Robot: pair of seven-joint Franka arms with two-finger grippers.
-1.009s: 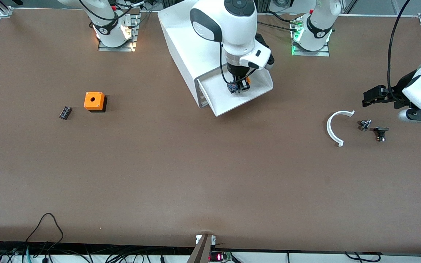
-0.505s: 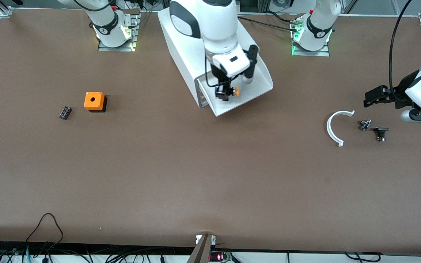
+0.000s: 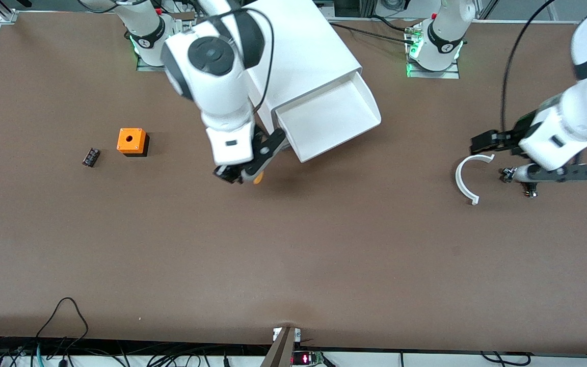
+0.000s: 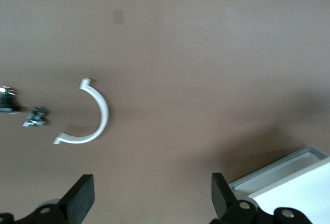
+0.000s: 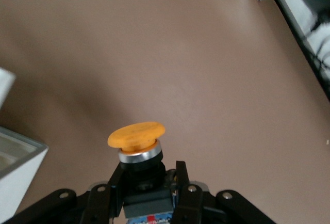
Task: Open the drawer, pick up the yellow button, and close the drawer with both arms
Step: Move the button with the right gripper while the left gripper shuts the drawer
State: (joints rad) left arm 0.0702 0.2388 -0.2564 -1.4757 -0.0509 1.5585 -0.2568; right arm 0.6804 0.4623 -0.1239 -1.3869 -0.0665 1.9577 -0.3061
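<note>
My right gripper (image 3: 240, 176) is shut on the button (image 3: 258, 178) and hangs over bare table, just off the open drawer's corner toward the right arm's end. In the right wrist view the orange-yellow cap (image 5: 136, 135) sticks out past the fingers (image 5: 181, 180), which clamp its dark body. The white drawer (image 3: 370, 109) stands pulled out of the white cabinet (image 3: 303, 46) and shows nothing inside. My left gripper (image 3: 483, 142) is open and holds nothing, over the table beside a white curved piece (image 3: 464, 179). The left wrist view shows its fingertips (image 4: 80, 198) wide apart.
An orange cube with a round hole (image 3: 131, 140) and a small black block (image 3: 90, 156) lie toward the right arm's end. Two small dark parts (image 3: 507, 174) (image 3: 530, 191) lie under the left arm. The white arc (image 4: 93, 115) and a drawer corner (image 4: 289, 170) appear in the left wrist view.
My right gripper lifted the button out of the drawer and carried it toward the right arm's end, off the drawer. The left arm swung in over the white curved piece, toward the drawer.
</note>
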